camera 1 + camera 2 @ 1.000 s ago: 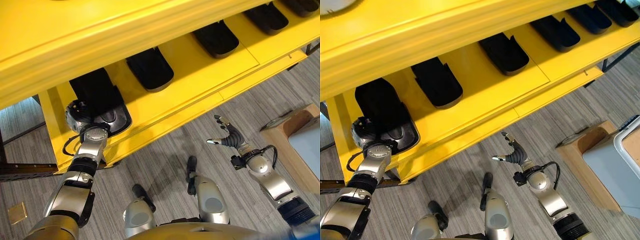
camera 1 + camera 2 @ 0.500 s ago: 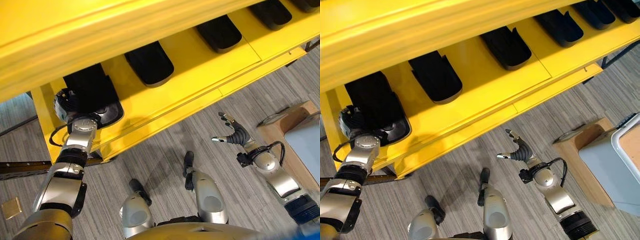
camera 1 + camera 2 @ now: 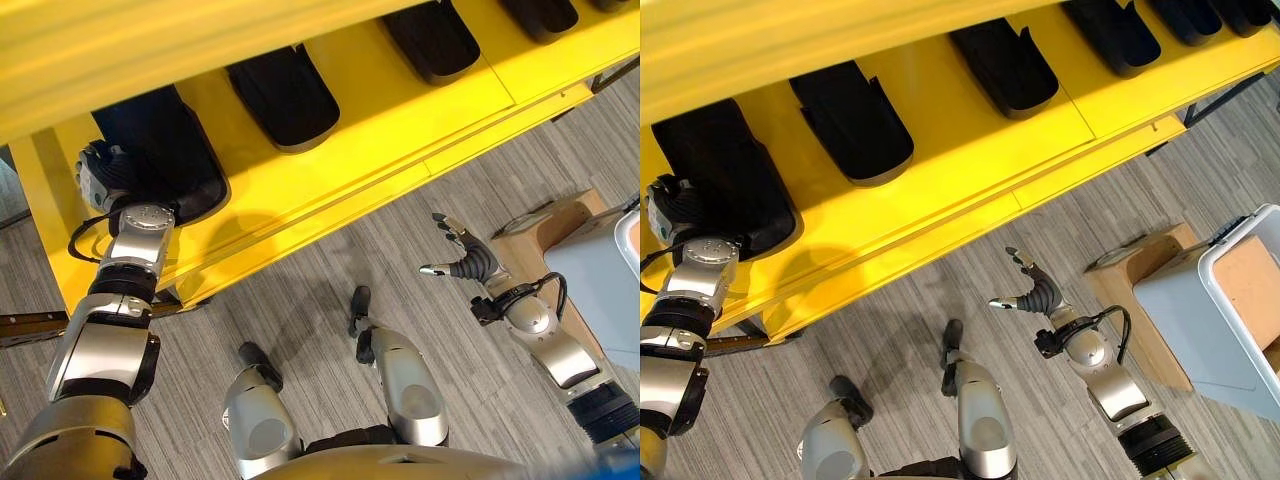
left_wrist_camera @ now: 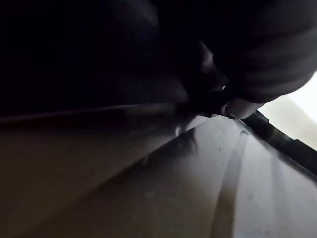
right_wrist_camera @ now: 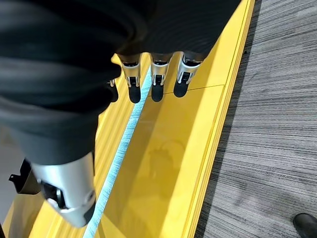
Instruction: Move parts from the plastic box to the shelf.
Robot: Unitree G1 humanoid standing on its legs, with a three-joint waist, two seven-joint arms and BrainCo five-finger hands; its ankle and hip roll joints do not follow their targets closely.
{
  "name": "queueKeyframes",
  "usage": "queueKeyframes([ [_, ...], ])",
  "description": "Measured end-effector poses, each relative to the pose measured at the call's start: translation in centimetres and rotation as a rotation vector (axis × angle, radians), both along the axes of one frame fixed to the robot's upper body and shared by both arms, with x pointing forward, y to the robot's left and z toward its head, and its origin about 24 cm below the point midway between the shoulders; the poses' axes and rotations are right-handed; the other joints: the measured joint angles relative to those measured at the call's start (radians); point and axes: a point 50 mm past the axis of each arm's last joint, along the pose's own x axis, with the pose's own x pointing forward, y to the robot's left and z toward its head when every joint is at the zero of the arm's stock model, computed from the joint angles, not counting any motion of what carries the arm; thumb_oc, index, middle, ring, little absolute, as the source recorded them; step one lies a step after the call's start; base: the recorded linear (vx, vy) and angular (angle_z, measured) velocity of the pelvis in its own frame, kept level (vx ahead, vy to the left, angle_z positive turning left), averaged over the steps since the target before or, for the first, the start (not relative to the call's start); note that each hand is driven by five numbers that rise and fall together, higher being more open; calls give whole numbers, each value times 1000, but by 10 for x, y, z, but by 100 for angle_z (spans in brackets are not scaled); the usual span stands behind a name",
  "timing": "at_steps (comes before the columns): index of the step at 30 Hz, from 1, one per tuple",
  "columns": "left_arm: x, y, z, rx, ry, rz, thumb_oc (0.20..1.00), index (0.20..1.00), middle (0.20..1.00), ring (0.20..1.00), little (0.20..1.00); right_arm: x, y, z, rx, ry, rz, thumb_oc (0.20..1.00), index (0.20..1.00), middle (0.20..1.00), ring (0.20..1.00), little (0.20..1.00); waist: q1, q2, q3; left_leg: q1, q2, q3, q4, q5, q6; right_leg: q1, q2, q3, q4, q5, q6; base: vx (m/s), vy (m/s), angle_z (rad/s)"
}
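Compared with one second ago, the whole scene has shifted in both eye views, so the camera has moved, and the plastic box (image 3: 1230, 300) now shows more at the right edge; the left hand (image 3: 100, 175) has stayed at the leftmost black part (image 3: 165, 150), and the right hand (image 3: 465, 262) has stayed in the air over the floor with the same pose. The yellow shelf (image 3: 400, 130) runs across the upper part of the views, and a row of black parts lies on it, each apart from the next. The left hand reaches onto the shelf at the left end, and its dark cover is against the side of the leftmost part; its fingers are hidden there and its wrist view is very dark, so I cannot tell if they are curled or straight. The right hand hangs in front of the shelf, well apart from the box and from the parts, with its fingers spread and straight and nothing in it; in the right wrist view its fingers (image 5: 157, 82) point toward the yellow shelf edge (image 5: 163, 163). The light grey box stands on a wooden stand (image 3: 1140, 300) on the grey floor (image 3: 940, 280), on the robot's right side.
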Motion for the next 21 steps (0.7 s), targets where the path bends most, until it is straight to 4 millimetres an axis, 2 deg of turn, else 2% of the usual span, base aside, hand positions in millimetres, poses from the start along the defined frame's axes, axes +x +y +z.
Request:
queueKeyframes([
  [5, 2, -1, 19, 11, -81, 24, 200, 200, 200, 200, 200, 1, -3, 2, 3, -16, -28, 1000, 1000, 1000, 1000, 1000, 3, -10, 11, -54, 18, -7, 40, -12, 1, -46, 2, -1, 21, -1, -5, -50, -16, 0],
  [10, 6, -7, 30, 37, -103, 17, 200, 200, 200, 200, 200, 0, -8, 4, 6, -22, -42, 1000, 1000, 1000, 1000, 1000, 0, -26, 18, -64, 23, -15, 58, -19, 4, -47, 2, -4, 29, -3, -9, -5, -2, 1],
  [21, 5, -7, 30, 57, -75, 65, 200, 200, 200, 200, 200, 0, -7, 4, 9, -27, -35, 1000, 1000, 1000, 1000, 1000, -1, -27, 18, -62, 24, -16, 58, -19, 4, -45, 2, -4, 30, -3, -9, 0, 0, 0],
])
